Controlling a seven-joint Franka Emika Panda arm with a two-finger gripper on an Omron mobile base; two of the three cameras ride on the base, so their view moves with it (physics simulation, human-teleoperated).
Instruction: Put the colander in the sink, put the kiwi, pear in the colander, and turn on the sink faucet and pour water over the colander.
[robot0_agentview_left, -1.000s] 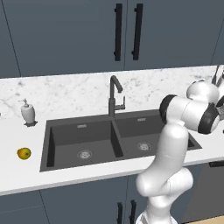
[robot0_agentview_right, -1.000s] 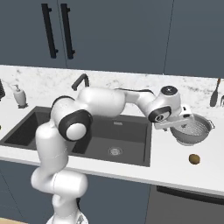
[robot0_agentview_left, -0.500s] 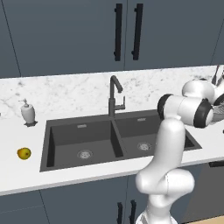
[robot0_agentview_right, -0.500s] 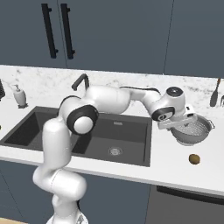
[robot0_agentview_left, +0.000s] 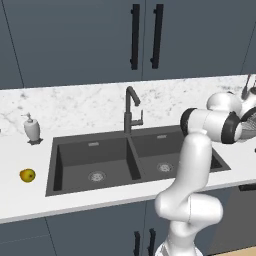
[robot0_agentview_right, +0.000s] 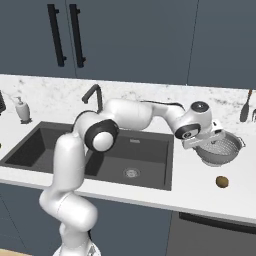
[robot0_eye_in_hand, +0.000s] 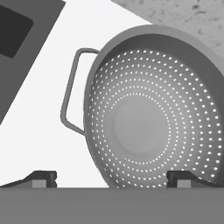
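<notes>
The silvery perforated colander (robot0_agentview_right: 221, 148) stands on the white counter right of the sink (robot0_agentview_right: 45, 146). My gripper (robot0_agentview_right: 201, 144) hangs open at its left rim. In the hand view the colander (robot0_eye_in_hand: 148, 127) lies close below, one side handle (robot0_eye_in_hand: 70, 98) to the left, and my open gripper (robot0_eye_in_hand: 113, 179) has its dark fingertips (robot0_eye_in_hand: 43, 178) either side of the near rim, touching nothing. The brown kiwi (robot0_agentview_right: 222, 181) lies on the counter in front of the colander. The yellow pear (robot0_agentview_left: 27, 175) lies left of the sink (robot0_agentview_left: 90, 150). Behind the basins stands the dark faucet (robot0_agentview_left: 131, 111), no water running.
A white soap bottle (robot0_agentview_left: 31, 128) stands at the back left of the counter. A dark utensil (robot0_agentview_right: 245, 106) leans on the backsplash behind the colander. Dark cabinet doors with black handles (robot0_agentview_right: 65, 35) hang above. My arm spans over the right basin.
The hand has shifted a little to the right and down, closer to the colander's rim. The jaws stay open, and the fruit and colander have not moved.
</notes>
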